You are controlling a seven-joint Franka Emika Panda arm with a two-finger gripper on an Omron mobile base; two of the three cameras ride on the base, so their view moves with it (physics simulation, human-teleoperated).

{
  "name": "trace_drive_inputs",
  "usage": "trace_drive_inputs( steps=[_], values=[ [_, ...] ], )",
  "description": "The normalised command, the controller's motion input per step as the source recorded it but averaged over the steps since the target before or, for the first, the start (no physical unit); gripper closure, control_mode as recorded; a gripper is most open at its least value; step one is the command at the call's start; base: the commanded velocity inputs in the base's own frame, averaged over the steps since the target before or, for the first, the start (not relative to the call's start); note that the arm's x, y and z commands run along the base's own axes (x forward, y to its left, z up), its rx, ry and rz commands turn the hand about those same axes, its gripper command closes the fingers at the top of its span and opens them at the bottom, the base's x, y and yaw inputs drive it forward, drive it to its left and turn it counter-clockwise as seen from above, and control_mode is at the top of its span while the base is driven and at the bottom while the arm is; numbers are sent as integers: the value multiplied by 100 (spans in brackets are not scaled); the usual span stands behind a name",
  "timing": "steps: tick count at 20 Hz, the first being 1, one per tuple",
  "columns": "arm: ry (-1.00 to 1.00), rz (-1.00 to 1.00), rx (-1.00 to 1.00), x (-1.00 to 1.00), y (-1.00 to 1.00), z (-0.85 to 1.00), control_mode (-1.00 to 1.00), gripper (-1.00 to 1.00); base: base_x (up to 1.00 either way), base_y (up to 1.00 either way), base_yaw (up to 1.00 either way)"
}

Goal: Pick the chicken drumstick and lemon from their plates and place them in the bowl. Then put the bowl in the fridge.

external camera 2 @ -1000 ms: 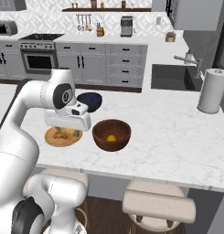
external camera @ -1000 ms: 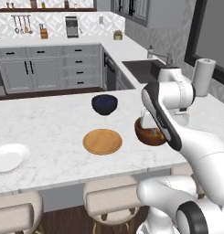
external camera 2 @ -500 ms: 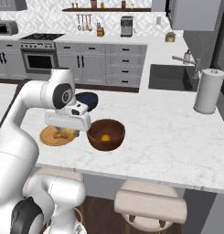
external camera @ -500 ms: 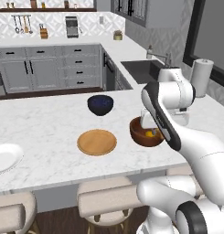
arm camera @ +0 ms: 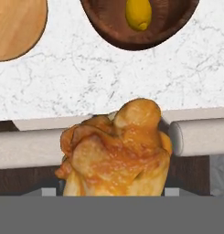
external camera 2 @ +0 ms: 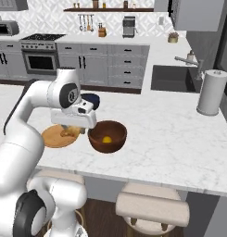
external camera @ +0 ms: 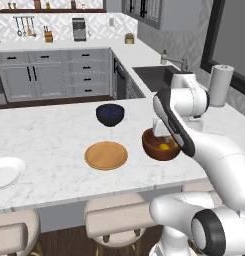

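My gripper (external camera 2: 68, 131) is shut on the golden-brown chicken drumstick (arm camera: 115, 151). It holds it high above the counter's near edge, short of the tan wooden plate (external camera 2: 53, 137) and the reddish-brown bowl (external camera 2: 107, 135). The lemon (arm camera: 138, 13) lies inside the bowl (external camera: 159, 146), near its middle. The wooden plate (external camera: 106, 155) is bare. The white plate (external camera: 4, 172) lies at the counter's far left and is also bare. In the left base view my own arm hides the drumstick. The fridge is out of view.
A dark navy bowl (external camera: 110, 114) stands behind the wooden plate. A paper towel roll (external camera 2: 212, 92) stands at the counter's right end, near the sink (external camera 2: 173, 78). White stools (external camera 2: 152, 208) line the counter's near edge.
The whole scene has slid slightly left in both base views, so the base has moved. The gripper keeps its hold on the drumstick short of the bowl.
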Motion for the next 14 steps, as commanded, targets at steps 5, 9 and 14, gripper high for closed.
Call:
trace_drive_inputs(
  steps=[5,9,14],
  values=[
    [0,13,0,100,-24,-4,-100,100,0,0,0],
    [-1,8,0,100,-48,-56,-100,100,0,0,0],
    [-1,0,0,100,-24,-66,-100,100,0,0,0]
  ],
)
